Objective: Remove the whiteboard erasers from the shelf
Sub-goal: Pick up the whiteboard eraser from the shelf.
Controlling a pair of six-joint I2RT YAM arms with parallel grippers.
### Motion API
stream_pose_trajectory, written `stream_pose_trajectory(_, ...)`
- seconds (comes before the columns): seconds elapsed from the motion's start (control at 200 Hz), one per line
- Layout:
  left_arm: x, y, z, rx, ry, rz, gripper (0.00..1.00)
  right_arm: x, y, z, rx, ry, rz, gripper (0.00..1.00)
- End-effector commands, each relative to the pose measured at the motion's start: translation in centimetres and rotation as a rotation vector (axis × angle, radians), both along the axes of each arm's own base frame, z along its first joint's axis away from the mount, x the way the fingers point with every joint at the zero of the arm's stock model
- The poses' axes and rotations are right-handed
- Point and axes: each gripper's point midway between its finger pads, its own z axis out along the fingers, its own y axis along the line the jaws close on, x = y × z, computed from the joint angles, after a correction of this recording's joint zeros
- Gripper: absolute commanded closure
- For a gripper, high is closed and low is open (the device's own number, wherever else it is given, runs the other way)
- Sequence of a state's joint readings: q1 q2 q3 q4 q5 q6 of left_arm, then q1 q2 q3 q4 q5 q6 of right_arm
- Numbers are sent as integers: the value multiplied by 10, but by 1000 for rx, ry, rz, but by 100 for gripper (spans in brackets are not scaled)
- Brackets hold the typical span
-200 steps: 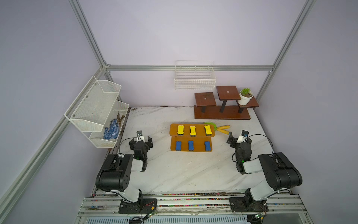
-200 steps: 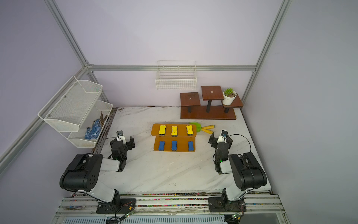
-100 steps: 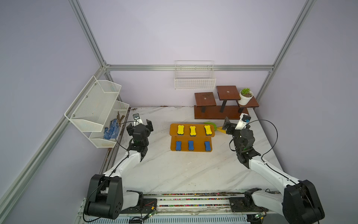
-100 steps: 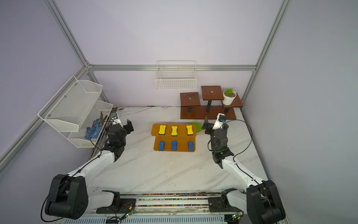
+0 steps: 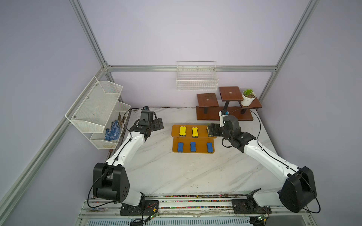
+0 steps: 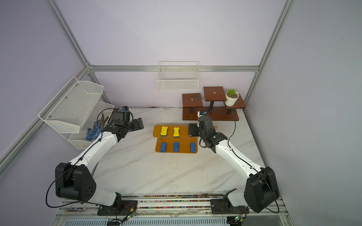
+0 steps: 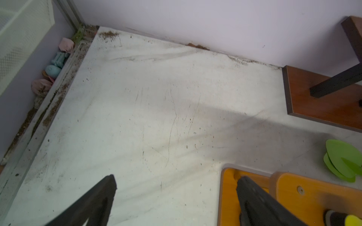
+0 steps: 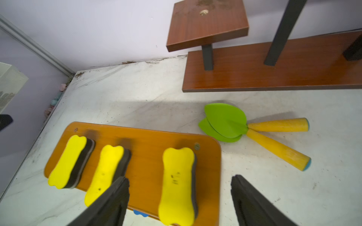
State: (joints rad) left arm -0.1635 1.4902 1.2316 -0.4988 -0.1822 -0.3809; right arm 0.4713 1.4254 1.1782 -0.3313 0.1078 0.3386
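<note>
The right gripper [image 8: 179, 197], jaws wide, straddles the rightmost yellow whiteboard eraser [image 8: 177, 185] on the shelf's [image 8: 145, 154] far step.

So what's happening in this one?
Two arms are set to clear whiteboard erasers off an orange shelf. All six are on it: three yellow on the upper step, three blue on the lower. The right claw, open, straddles the nearest yellow eraser without gripping it. The left claw, open and empty, hangs over bare table beside the shelf.
</note>
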Motion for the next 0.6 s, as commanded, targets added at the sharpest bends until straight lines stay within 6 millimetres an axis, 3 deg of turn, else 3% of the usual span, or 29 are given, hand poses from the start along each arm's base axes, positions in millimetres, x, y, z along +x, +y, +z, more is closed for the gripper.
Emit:
stream_pose_trajectory(0.0,-9,-3,3,-11,56,10,0,-12,2,-18,-122,126,34,14)
stream_pose_trajectory(0.145,-10,-12,-4,-8,91,-19,0,-7,8,-10,-168,147,62,14)
stream_pose_trajectory(0.17,-10,-14,-6,-13,97,-25,0,-3,10,-21,-189,175,64,15)
stream_pose_trajectory(0.425,-11,-21,-17,-25,137,-50,0,4,9,-37,-259,255,44,27)
stream_pose_trajectory(0.595,-12,-22,-20,-23,146,-53,0,2,11,-47,-267,281,46,29)
